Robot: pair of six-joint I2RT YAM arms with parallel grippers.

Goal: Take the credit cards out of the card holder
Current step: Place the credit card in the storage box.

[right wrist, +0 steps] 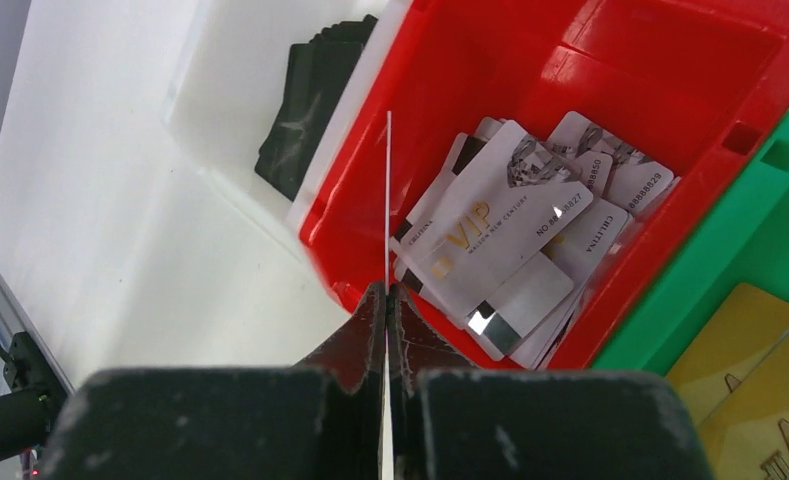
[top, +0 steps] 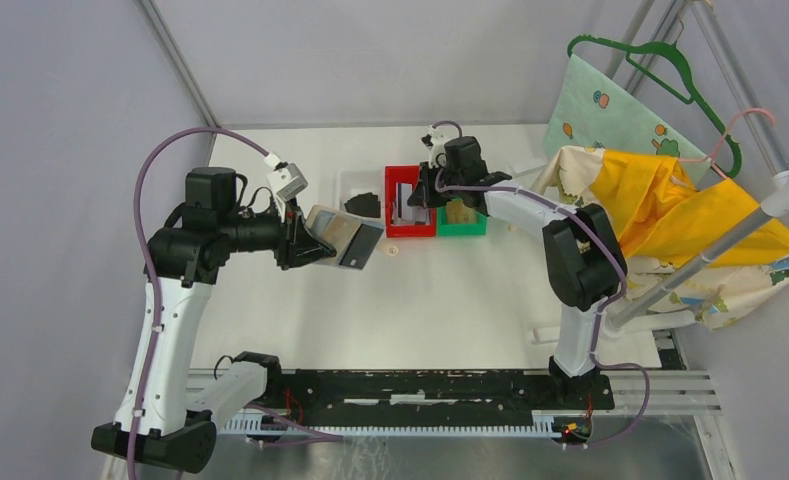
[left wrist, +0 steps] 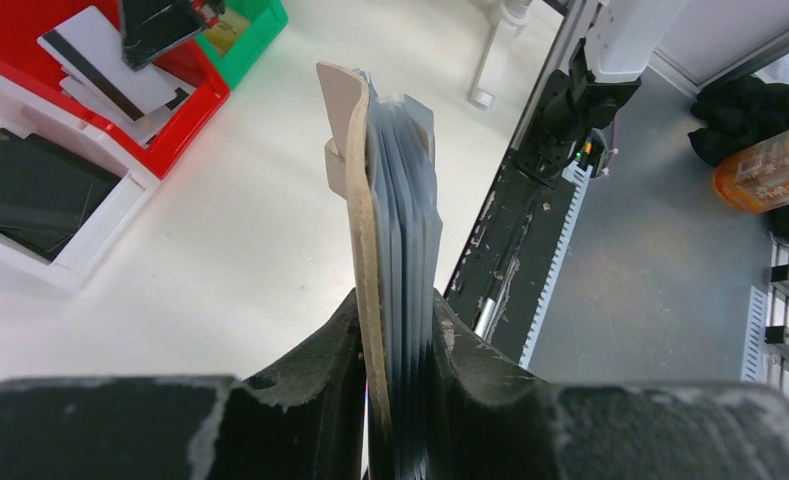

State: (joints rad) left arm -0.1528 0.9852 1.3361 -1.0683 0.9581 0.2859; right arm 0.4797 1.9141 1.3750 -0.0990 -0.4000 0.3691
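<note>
Right pincer [right wrist: 387, 292] is shown clamped flat on a single pale card [right wrist: 388, 200], seen edge-on so that its face cannot be read, and is poised over the red bin [right wrist: 670, 45] at the far middle of the tabletop [top: 450, 300]. Silvery-grey cards [right wrist: 500, 240] are heaped loosely in that bin; black cards [right wrist: 310, 90] lie in the white bin [right wrist: 230, 90] to its left, and gold-tan cards [right wrist: 760, 370] in the green bin [right wrist: 730, 230] to its right. The card holder [left wrist: 390, 200] is held clear of the tabletop on the left side of the scene, its beige cover and its sheaf of clear sleeves pinched together near one end by the left pincer [left wrist: 397, 305], the free end pointing away from the wrist. The step in hand is judged to be the release of the held card into the red bin. The card hangs near the middle of the bin, already over the heap, so it can be let go where it is. A low release is advised, since a thin card dropped on edge may tip over a rim or skid off the slick pile. The jaws should be parted fully and the wrist lifted straight up, so that the card is not dragged out. The holder is best kept steady and raised meanwhile, with its sleeve openings presented for the next draw.
</note>
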